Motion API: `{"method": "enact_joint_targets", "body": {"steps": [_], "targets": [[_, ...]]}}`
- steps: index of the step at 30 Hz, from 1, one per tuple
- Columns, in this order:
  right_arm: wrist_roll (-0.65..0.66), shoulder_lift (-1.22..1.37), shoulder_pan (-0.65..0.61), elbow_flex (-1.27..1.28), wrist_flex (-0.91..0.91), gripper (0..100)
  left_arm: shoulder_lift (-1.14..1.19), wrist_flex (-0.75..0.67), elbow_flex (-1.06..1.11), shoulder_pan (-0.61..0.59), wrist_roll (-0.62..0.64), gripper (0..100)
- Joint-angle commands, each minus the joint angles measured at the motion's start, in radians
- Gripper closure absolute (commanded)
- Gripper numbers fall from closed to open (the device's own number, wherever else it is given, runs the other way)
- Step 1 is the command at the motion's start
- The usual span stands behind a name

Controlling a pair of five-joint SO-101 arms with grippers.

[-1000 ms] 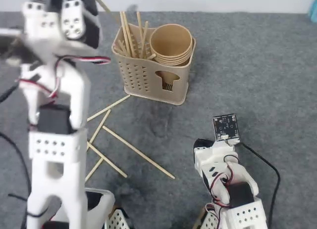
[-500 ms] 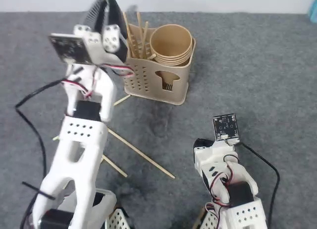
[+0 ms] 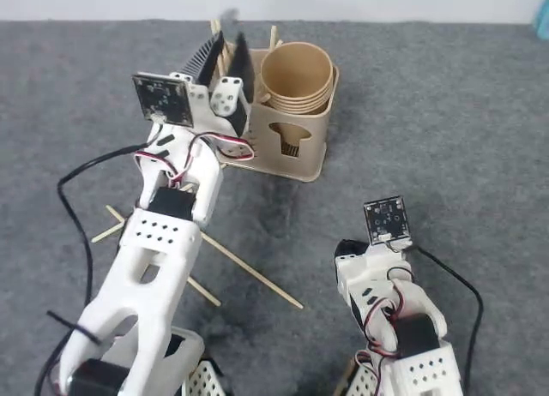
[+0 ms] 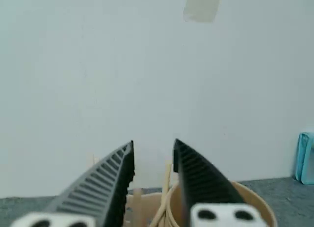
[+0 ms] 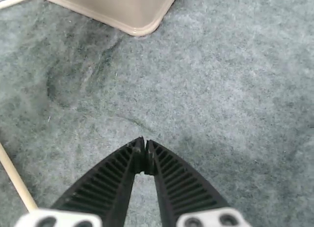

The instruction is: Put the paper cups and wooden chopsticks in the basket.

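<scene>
The beige perforated basket (image 3: 300, 152) stands at the back of the grey carpet. A stack of paper cups (image 3: 296, 70) sits in its right part, and wooden chopsticks (image 3: 274, 36) stand in its left part. My left gripper (image 3: 225, 46) hangs open just over that left part. In the left wrist view the left gripper (image 4: 153, 153) has the upright chopsticks (image 4: 167, 187) and the cup rim (image 4: 250, 193) below it. Loose chopsticks (image 3: 253, 274) lie on the carpet. My right gripper (image 5: 143, 144) is shut and empty, low over the carpet in front of the basket (image 5: 122, 8).
Further loose chopsticks (image 3: 110, 227) lie partly under the left arm. One chopstick (image 5: 14, 180) lies beside the right gripper. Open carpet stretches to the right of the basket. A pale wall rises behind the table.
The left arm has come down and swung right, from high over the carpet to the basket's left part, and its fingers have spread. The right arm has not moved.
</scene>
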Motion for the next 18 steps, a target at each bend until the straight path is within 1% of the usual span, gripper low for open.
{"method": "enact_joint_targets", "body": {"steps": [1, 7, 9, 13, 18], "targets": [[0.017, 0.002, 0.012, 0.020, -0.012, 99.1, -0.017, 0.163, -0.130, -0.025, 0.058, 78], [0.017, 0.002, 0.012, 0.020, -0.008, 99.1, -0.018, 0.417, -0.400, -0.135, 0.124, 78], [0.018, 0.002, 0.012, 0.020, -0.008, 99.1, -0.018, 0.552, -0.493, -0.186, 0.126, 78], [0.018, 0.002, 0.010, 0.020, -0.008, 99.1, -0.017, 0.896, -0.705, -0.304, 0.164, 78], [0.018, 0.002, 0.008, 0.020, -0.007, 99.1, -0.017, 1.255, -0.881, -0.431, 0.264, 78]]}}
